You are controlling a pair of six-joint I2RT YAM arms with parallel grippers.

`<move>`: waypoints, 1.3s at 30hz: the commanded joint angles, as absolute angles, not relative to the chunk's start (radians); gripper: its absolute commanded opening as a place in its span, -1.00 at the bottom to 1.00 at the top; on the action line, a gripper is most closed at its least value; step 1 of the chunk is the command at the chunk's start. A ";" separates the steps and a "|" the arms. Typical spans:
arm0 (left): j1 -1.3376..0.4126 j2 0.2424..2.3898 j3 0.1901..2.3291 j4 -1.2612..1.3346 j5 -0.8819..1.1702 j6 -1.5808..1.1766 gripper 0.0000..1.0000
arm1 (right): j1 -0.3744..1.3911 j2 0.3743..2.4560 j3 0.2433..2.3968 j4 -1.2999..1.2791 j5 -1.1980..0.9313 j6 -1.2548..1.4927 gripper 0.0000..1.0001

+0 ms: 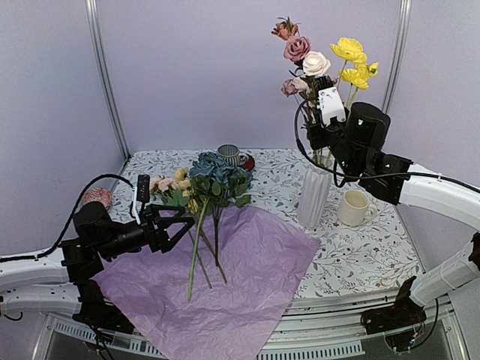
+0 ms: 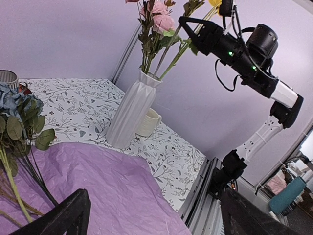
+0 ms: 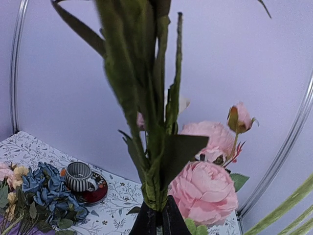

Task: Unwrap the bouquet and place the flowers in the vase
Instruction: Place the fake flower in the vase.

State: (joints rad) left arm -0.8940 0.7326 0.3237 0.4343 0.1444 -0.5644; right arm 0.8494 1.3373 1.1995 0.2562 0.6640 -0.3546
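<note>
Okay, we have the right tool [image 3: 157, 218] pressed together on a few green stems [image 3: 156, 137], held high above the vase [image 1: 313, 195]. Their blooms run out of the top of the right wrist view, so we can't tell from there which ones they are. In the left wrist view those stems slope down toward the vase mouth. The vase stands upright on the bench [image 1: 360, 255] at the right, with a pink rose [image 1: 297, 49], a cream rose [image 1: 316, 64] and yellow blooms [image 1: 351, 56] rising above it. The mug [image 1: 354, 208] sits just beside the vase on its right. The left tool [image 1: 184, 227] is spread wide with nothing between the jaws, held well above the tissue sheet [image 1: 225, 285], tips above and beside the stems of the loose flowers [image 1: 214, 180]. The sheet lies opened out flat, its near corner hanging over the bench edge. The loose flowers, dusty blue with some pink and cream-yellow, lie with heads at the sheet's far edge and stems pointing toward us. The striped cup [image 1: 229, 154] on its red saucer [image 1: 247, 161] sits at the back, behind those heads.
</note>
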 commanded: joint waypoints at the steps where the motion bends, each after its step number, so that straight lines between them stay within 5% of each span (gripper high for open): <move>1: -0.899 0.716 0.321 0.420 0.133 -0.560 0.89 | 0.829 1.365 1.129 0.283 0.684 -0.241 -0.91; 7: -0.899 0.703 0.318 0.389 0.110 -0.568 0.89 | 0.801 1.405 1.048 0.250 0.723 -0.075 -0.81; 13: -0.899 0.703 0.321 0.371 0.103 -0.569 0.89 | 0.796 1.407 1.046 0.192 0.701 -0.005 0.03; 30: -0.886 0.747 0.348 0.206 -0.048 -0.632 0.96 | 0.879 1.168 1.030 -0.033 0.238 0.013 0.29; 39: -0.823 0.885 0.413 0.042 -0.085 -0.687 0.55 | 0.974 1.125 0.971 0.000 0.019 -0.034 0.30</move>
State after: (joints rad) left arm -0.8505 0.8337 0.3756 0.1291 -0.0616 -0.6552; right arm 0.9573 1.1347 1.0195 -0.0158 0.1707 0.0032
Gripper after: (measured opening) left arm 0.814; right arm 0.651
